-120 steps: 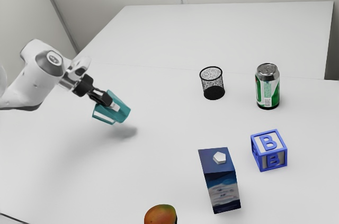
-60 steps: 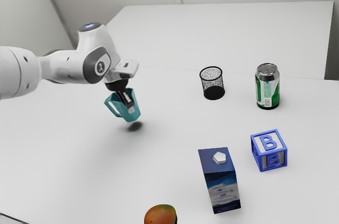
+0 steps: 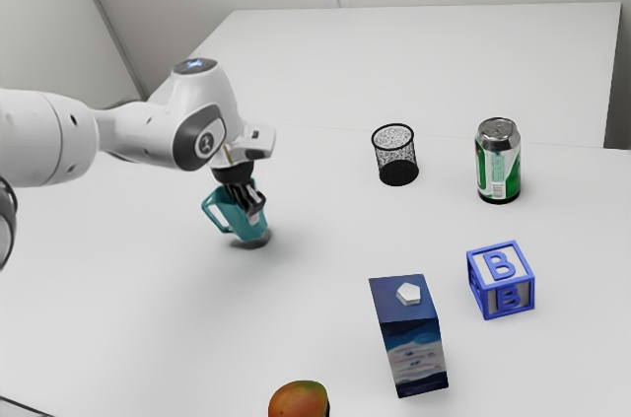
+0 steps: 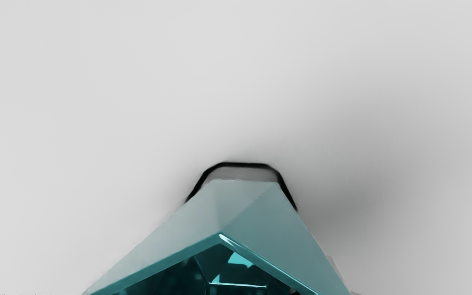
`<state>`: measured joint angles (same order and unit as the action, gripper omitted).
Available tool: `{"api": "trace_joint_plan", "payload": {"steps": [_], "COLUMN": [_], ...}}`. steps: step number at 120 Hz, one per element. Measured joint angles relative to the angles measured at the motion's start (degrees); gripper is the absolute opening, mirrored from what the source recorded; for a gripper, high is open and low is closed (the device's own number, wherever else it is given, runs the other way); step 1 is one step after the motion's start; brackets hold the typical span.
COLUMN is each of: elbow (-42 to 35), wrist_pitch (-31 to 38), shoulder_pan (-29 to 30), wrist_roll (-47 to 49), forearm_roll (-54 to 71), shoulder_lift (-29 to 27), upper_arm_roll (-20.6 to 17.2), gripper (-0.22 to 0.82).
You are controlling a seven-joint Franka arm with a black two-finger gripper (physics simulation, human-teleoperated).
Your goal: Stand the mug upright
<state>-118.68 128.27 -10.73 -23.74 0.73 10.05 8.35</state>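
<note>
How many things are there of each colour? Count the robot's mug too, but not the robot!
Blue: 2 (carton, letter block)
Teal: 1 (mug)
Black: 1 (mesh cup)
Green and silver: 1 (can)
Orange and green: 1 (fruit)
Total: 6

On the white surface, at the exterior view's far right, a green-and-silver drink can stands upright; a black wire-mesh pencil cup stands to the exterior view's left of it. Nearer are a blue-and-white letter-B block and a white-capped blue carton, apart. Nearest lies a red-green mango, partly cut off.
</note>
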Motion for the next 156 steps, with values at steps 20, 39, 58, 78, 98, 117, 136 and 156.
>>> {"api": "trace_joint_plan", "payload": {"steps": [20, 39, 58, 78, 98, 117, 136, 156], "elbow": [-0.4, -0.6, -0.8, -0.8, -0.8, -0.8, -0.8, -0.4], "wrist_pitch": [1.0, 1.5, 1.7, 1.8, 1.8, 1.7, 1.4, 0.7], "shoulder_pan": [-0.1, -0.3, -0.4, -0.3, -0.3, -0.3, -0.4, -0.5], "wrist_roll": [2.5, 4.4, 5.7, 6.7, 7.5, 7.9, 8.3, 8.7], "forearm_roll": [0.2, 0.3, 0.3, 0.3, 0.2, 0.2, 0.3, 0.2], "shoulder_lift": [0.8, 1.0, 1.0, 0.9, 0.7, -0.2, -2.8, -5.5], "upper_arm_roll": [0.0, 0.0, 0.0, 0.0, 0.0, 0.0, 0.0, -0.1], "gripper": [-0.18, -0.17, -0.09, 0.07, 0.24, 0.37, 0.47, 0.54]}}
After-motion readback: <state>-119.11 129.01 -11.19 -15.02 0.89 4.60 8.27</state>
